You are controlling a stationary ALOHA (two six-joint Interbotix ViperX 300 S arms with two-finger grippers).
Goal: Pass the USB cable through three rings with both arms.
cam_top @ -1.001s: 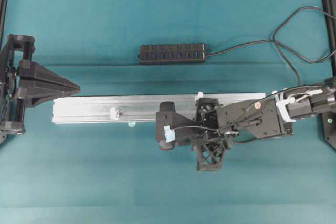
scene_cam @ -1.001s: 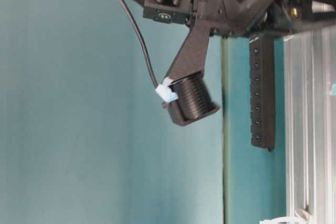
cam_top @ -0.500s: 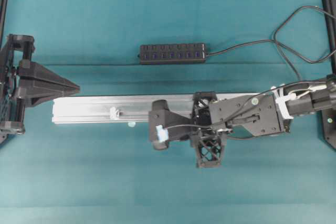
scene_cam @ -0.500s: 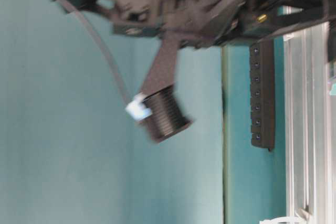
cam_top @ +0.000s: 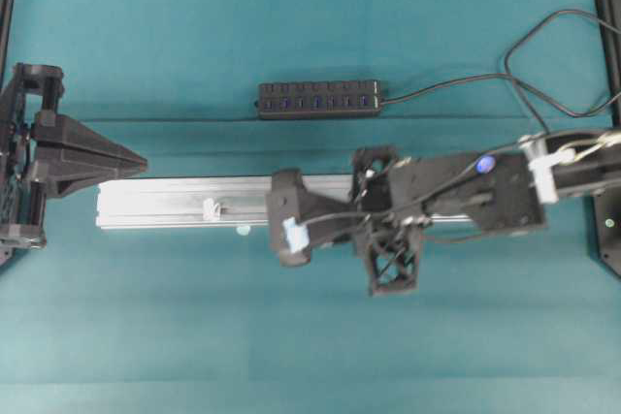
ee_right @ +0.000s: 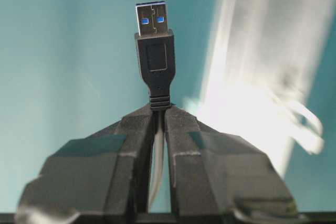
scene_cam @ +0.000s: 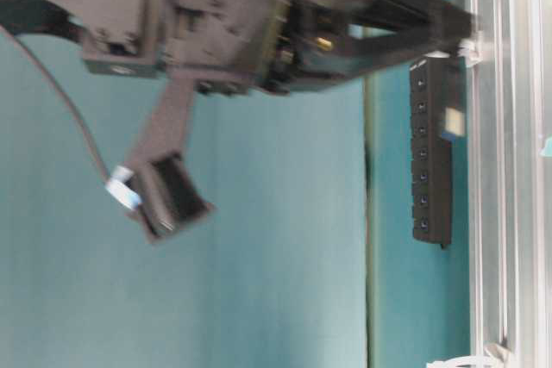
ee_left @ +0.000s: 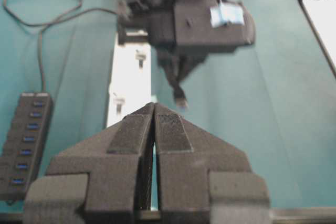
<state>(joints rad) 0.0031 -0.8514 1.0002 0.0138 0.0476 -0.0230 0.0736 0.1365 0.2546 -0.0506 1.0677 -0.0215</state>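
Left pincer (ee_left: 154,124) closed, parked at the edge, right pincer (ee_right: 157,116) clamped, arm outstretched.

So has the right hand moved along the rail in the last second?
No. The right hand has risen, staying at about the same place along the aluminium rail.

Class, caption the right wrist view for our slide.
Right gripper clamps the USB cable, plug pointing ahead, beside the blurred aluminium rail.
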